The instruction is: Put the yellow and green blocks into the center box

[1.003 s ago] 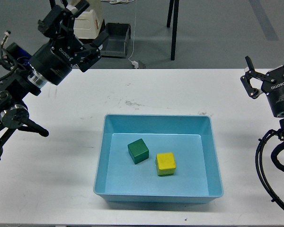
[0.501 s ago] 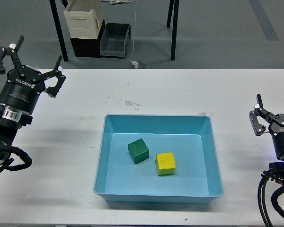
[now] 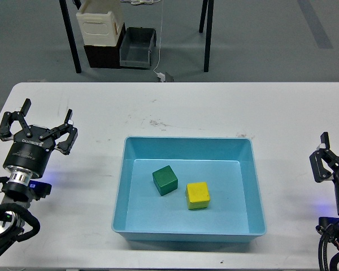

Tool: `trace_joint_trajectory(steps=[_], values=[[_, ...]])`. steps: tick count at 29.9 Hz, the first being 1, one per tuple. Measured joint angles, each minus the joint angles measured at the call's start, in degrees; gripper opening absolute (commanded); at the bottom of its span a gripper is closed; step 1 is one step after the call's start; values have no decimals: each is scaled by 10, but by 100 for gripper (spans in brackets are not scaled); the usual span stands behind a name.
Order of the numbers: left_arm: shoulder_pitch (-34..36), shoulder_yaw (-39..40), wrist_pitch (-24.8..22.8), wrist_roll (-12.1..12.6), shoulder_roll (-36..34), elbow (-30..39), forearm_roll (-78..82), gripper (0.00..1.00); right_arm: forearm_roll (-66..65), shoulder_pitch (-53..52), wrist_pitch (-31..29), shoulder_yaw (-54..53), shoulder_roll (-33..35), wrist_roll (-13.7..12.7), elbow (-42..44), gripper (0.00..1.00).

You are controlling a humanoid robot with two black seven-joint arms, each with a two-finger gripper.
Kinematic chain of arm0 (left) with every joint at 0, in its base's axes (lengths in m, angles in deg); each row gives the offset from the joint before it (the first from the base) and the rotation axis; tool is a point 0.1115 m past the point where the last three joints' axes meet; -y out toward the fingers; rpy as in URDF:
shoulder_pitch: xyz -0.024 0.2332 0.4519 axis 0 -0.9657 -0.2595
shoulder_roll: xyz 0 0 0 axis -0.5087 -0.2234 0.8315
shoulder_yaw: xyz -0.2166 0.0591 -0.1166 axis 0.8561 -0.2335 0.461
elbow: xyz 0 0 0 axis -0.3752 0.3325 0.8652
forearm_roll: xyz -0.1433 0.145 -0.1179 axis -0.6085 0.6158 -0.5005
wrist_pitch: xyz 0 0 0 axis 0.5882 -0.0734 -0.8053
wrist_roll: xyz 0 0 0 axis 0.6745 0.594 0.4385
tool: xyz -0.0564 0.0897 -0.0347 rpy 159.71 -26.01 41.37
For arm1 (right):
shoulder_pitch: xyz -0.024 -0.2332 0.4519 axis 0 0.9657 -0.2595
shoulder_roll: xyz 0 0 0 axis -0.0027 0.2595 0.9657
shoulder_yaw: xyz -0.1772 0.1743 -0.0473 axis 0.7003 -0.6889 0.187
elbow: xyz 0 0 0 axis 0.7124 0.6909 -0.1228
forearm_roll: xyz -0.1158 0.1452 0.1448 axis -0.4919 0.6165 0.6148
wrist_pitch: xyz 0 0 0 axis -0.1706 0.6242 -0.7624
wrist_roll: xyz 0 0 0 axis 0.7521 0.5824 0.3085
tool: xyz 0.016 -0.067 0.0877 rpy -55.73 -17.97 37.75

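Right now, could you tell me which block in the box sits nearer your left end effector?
The green block; it lies left of the yellow block, toward the left end effector.

We see a light blue box that looks like smooth plastic with a soft sheen on its floor and rim. Inside it, the green block and the yellow block have flat, matt faces. The white table is smooth, with dark scuffs at its far middle. Our left gripper and right gripper are matt black.
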Motion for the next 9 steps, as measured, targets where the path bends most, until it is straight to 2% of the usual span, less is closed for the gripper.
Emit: trace_joint_trajectory(steps=[9], values=[[-28, 11, 0, -5, 8, 2, -24, 100, 0, 15, -7, 0, -5, 2, 1, 100]])
